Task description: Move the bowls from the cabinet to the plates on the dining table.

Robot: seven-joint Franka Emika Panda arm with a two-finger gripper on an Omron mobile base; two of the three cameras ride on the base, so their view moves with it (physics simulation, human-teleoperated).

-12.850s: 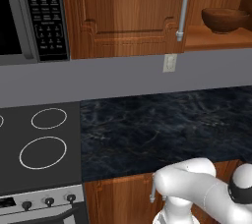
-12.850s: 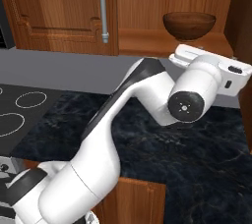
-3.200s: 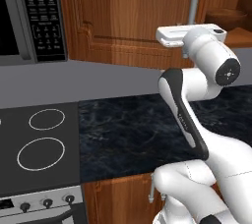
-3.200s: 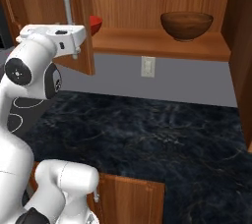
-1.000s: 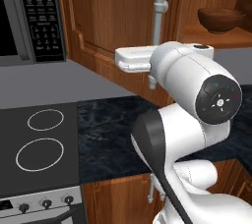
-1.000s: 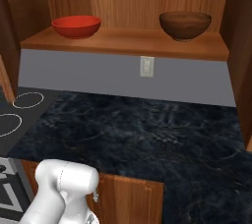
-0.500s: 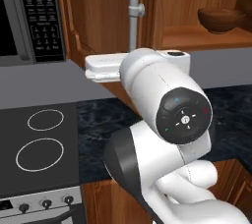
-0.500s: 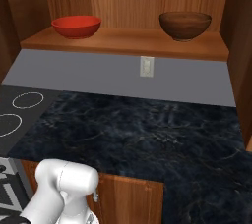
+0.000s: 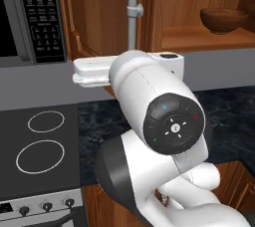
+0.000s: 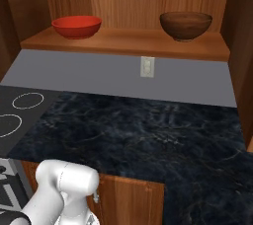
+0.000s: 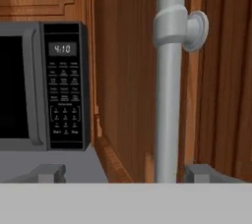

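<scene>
The cabinet [image 10: 123,2] stands open, with a glossy red bowl [image 10: 76,25] at the left of its wooden shelf and a dark brown bowl [image 10: 186,24] at the right. The brown bowl [image 9: 222,19] also appears in the left base view, past the swung-out door and its silver bar handle [image 9: 132,22]. My gripper [image 11: 123,174] is open. Its fingertips [image 11: 47,173] stand wide apart, and the handle [image 11: 169,95] rises between them, nearer the right one and gripped by neither. The plates and the dining table are out of view.
A black microwave [image 9: 30,17] hangs left of the cabinet, above a stove [image 9: 40,141] with white burner rings. A dark marbled counter [image 10: 148,130] runs below the shelf, with a wall outlet [image 10: 147,66] behind it. My own arm bulks in front of the left base view.
The gripper has opened and let go of the door handle. The door has swung further left and open, the hand moving with it. The bowls have not moved.
</scene>
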